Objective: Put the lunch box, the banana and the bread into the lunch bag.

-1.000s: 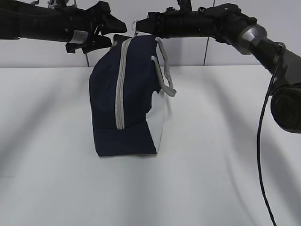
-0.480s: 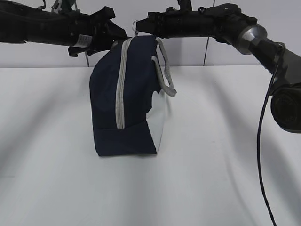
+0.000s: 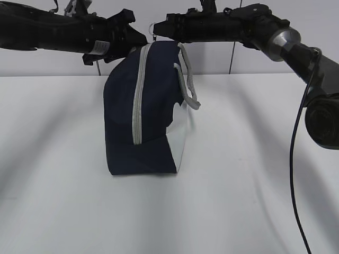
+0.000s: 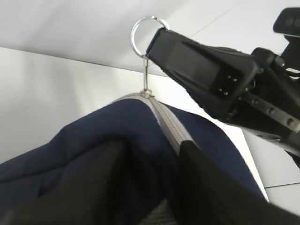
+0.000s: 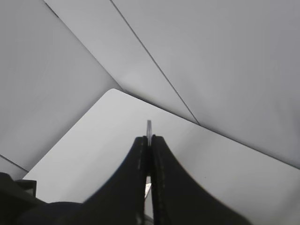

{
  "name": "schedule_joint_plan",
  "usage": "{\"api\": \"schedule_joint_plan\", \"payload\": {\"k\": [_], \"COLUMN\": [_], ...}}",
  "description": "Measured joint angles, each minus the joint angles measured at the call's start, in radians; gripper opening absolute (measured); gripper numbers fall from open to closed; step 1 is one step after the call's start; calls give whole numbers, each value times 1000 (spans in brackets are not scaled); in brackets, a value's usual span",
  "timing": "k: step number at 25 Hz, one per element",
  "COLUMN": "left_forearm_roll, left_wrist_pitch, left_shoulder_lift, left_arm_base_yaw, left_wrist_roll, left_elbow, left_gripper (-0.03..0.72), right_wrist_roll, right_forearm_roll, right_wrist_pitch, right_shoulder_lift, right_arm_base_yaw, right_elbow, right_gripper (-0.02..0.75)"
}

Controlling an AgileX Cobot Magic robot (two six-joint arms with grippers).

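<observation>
The bag (image 3: 142,106) stands zipped on the table (image 3: 254,159), right gripper (image 4: 157,40) clamped on its ring pull (image 4: 144,29), left gripper (image 3: 132,38) pinching its top corner, jaws part-closed; a weak pinch could let the bag lift or tip.

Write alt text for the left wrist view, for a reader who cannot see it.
A black pincer reaching in from the right is shut on the ring pull of a grey zipper, at the top of a navy-blue lunch bag. The camera's own pincer fills the foreground, its dark fingers pressed to the bag's fabric on either side of a fold.
</observation>
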Motion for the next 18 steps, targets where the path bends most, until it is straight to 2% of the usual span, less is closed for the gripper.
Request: {"api": "schedule_joint_plan", "payload": {"k": [5,8,11,18], "left_forearm_roll": [1,2,9,39], "left_wrist_pitch": [0,2,22,75], "left_shoulder_lift": [4,4,4,-4], "left_arm_base_yaw": [0,0,0,4], "left_wrist_roll": [0,0,0,46], "left_elbow": [-4,-4,-9,-17], "left_gripper": [114,51,22,15], "right_wrist_roll": [0,0,0,28], "right_forearm_roll": [0,0,0,0], "right_wrist_pitch": [0,2,2,-8], "right_shoulder_lift": [0,0,0,0], "right_arm_base_yaw": [0,0,0,-8], "right_elbow": [0,0,0,0], "right_gripper": [-16,-16,-16,-16]}}
